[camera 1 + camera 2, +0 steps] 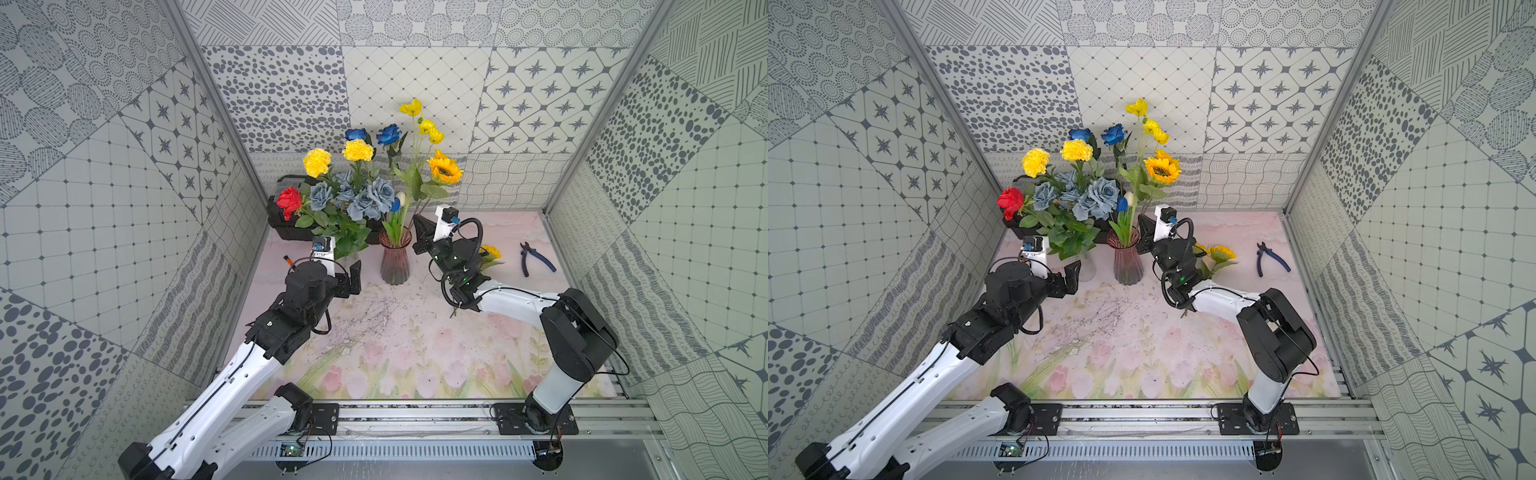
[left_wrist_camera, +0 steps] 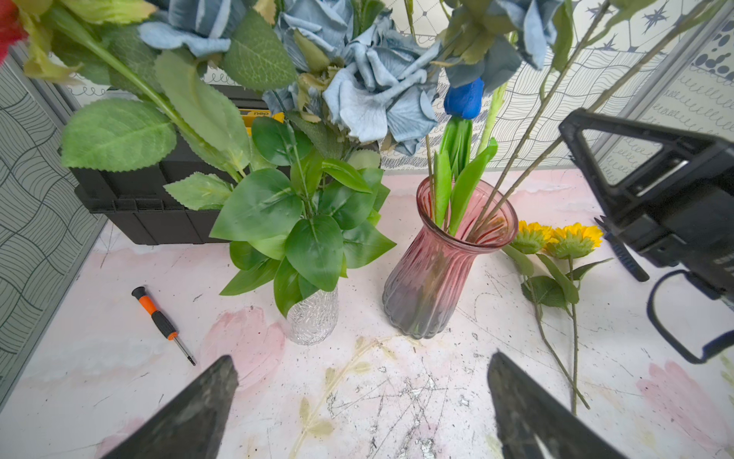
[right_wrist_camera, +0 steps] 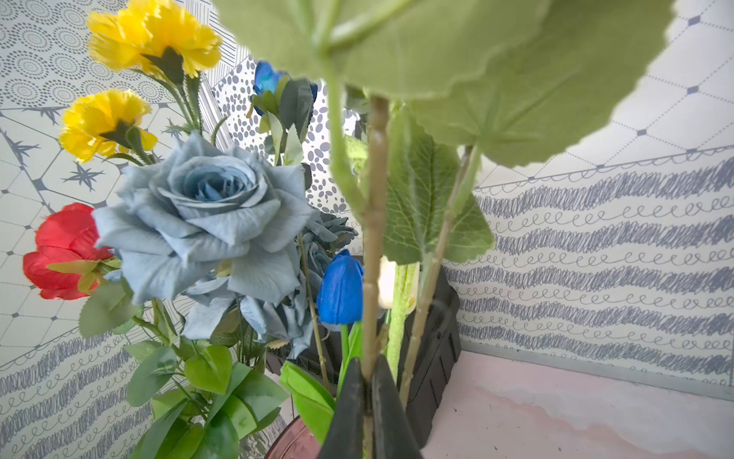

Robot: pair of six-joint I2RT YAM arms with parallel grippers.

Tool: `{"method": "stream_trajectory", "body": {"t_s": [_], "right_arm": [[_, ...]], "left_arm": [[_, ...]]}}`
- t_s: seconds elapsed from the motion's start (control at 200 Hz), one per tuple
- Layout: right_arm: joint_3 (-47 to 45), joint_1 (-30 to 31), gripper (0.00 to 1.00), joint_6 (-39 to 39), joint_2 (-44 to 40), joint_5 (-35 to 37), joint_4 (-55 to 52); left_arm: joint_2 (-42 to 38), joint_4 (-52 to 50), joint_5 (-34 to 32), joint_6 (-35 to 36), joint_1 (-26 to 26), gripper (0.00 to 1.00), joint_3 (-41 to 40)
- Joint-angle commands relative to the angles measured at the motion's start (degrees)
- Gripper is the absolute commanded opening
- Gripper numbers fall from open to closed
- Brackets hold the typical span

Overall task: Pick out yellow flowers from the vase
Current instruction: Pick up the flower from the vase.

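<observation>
Right tool [image 3: 368, 371] clamped tight on a long tan-green stem [image 3: 373, 238] just above the ribbed pink glass vase [image 2: 437, 274]! One tall yellow sunflower [image 1: 444, 168] towers over that vase; two more yellow sunflowers [image 2: 572, 238] lie on the counter [image 2: 397, 381] just beside it. Left tool [image 2: 362, 359] gapes wide near the vase, holding nothing.

You have yellow flowers [image 1: 357, 150] at centre frame above grey-blue roses [image 1: 365, 201], a red flower [image 1: 289, 198] to their left, a ribbed pink vase [image 1: 395, 266], blue-handled pliers [image 1: 540, 261] at right, a pink tulip-print table [image 1: 395, 332], and grey patterned walls [image 1: 104, 166]
</observation>
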Motion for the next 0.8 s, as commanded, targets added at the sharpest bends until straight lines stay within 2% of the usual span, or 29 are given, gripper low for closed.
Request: {"method": "stream_trajectory", "body": {"t_s": [0.0, 0.26, 0.795], "right_arm": [[0.74, 0.21, 0.02, -1.64, -2.78, -0.24, 1.06], [1.74, 0.47, 0.00, -3.52, -4.81, -1.35, -0.42], [8.97, 0.67, 0.00, -7.75, -11.87, -8.75, -13.57]], "left_arm": [[0.17, 1.88, 1.08, -0.53, 0.59, 0.98, -0.09], [-0.01, 2.03, 1.24, -0.63, 0.92, 0.99, -0.22], [0.07, 2.33, 1.95, -0.98, 1.54, 0.98, -0.32]]}}
